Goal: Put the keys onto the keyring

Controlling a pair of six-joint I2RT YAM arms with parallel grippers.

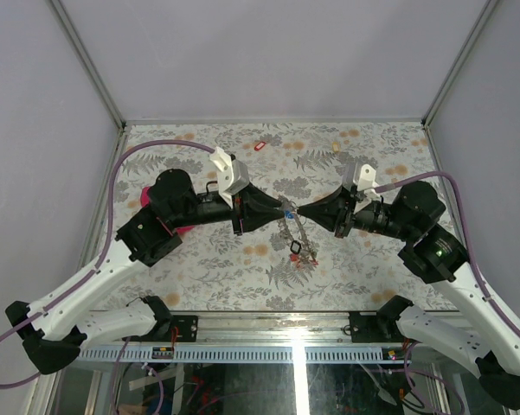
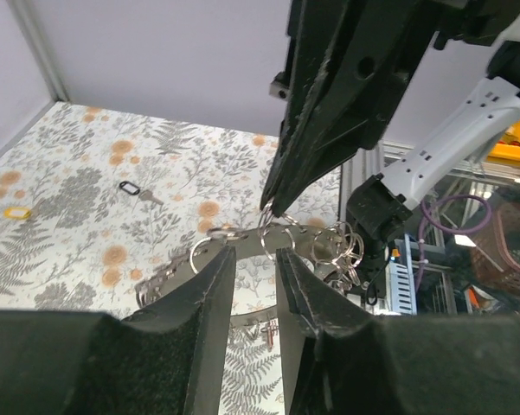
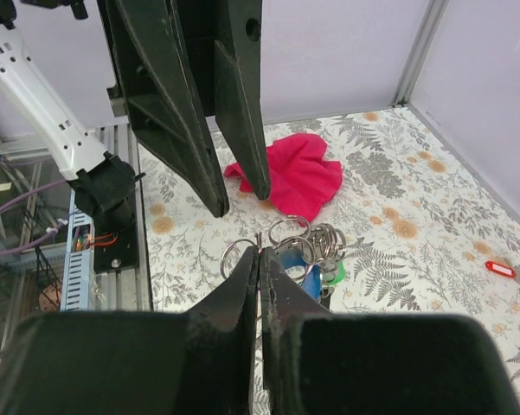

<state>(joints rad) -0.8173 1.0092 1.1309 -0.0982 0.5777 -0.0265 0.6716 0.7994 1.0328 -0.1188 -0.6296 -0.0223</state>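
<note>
- The keyring (image 1: 291, 226) hangs above the counter (image 1: 199, 259), its keys dangling below it.
- Right jaws, pressed together, pinch its right side.
- Left jaws, slightly parted, sit just left of it (apparently gripping nothing).

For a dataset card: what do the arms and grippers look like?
The left arm and right arm have white lower links, black upper joints and purple cables. The left gripper and right gripper have long black tapering fingers below white camera mounts.
</note>
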